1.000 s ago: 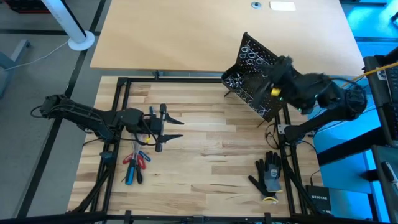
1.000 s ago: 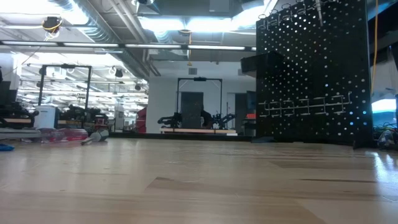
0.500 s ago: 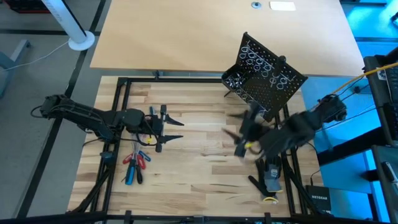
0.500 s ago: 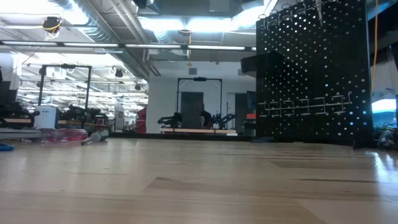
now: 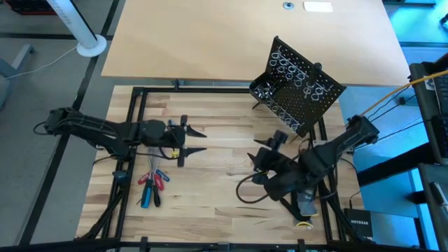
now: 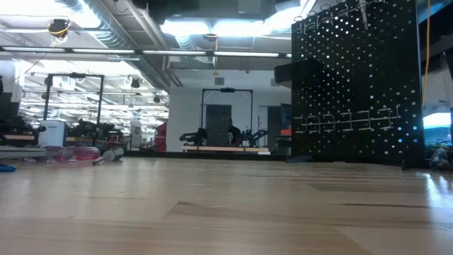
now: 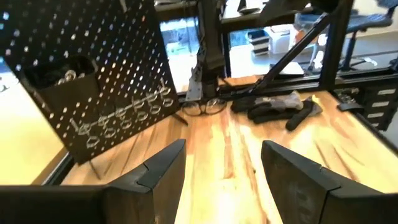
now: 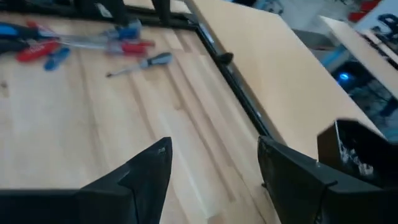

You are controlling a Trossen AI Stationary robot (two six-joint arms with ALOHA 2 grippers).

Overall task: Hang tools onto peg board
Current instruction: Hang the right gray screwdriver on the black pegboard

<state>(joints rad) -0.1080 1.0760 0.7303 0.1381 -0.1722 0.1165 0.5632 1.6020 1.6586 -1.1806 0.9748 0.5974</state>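
While empty, both end effectors [image 5: 197, 140] [image 5: 264, 147] agape.

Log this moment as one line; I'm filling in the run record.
left hand: open, empty, over table near tools | right hand: open, empty, mid-table beside glove | peg board: one tool hung

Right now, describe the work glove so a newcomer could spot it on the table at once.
Start from the black peg board standing at the far right corner of the wooden table. Come toward the near edge along the right side, past the right arm, to the work glove lying flat there. It is soft, black and grey, partly hidden under the arm, unlike the slim red and blue tools across the table.
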